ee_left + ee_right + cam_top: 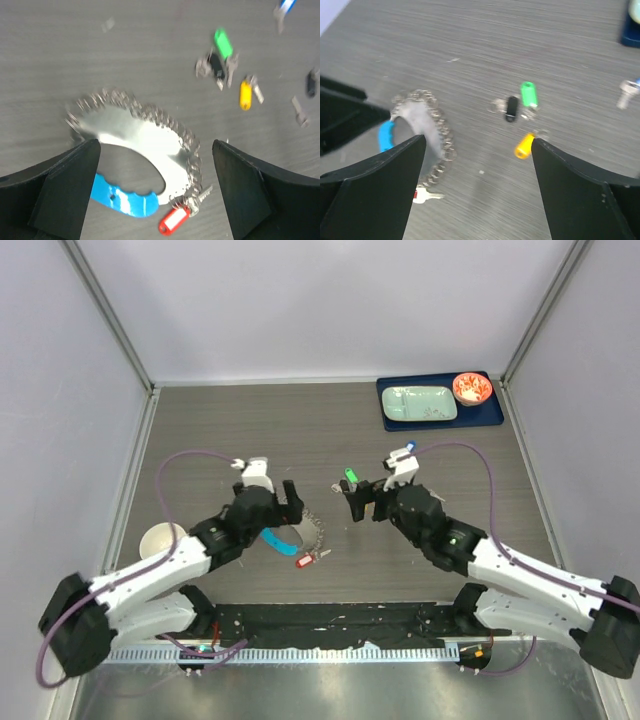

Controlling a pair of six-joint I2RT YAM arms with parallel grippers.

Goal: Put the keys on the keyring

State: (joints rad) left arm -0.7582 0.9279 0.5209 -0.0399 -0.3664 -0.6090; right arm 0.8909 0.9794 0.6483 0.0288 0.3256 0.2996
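Note:
The keyring [150, 135] lies flat on the table: a silvery crescent edged with small wire loops, with a blue plastic piece [122, 197]. A red-tagged key [174, 220] hangs from its end loops. My left gripper [155, 145] hovers open over the ring with nothing between its fingers. Loose green [223, 43], black [216, 65] and yellow [244, 94] keys lie beyond it. My right gripper [477, 142] is open and empty above bare table, between the keyring [437, 125] and the yellow key [523, 146]. From above, the two grippers [290, 510] [352, 502] face each other.
A dark blue tray [440, 420] at the back right carries a pale green plate [420, 403] and a red bowl [472, 388]. A white round cup [160, 538] sits by the left arm. A blue-tagged key [410, 447] and other loose keys [300, 112] lie further right.

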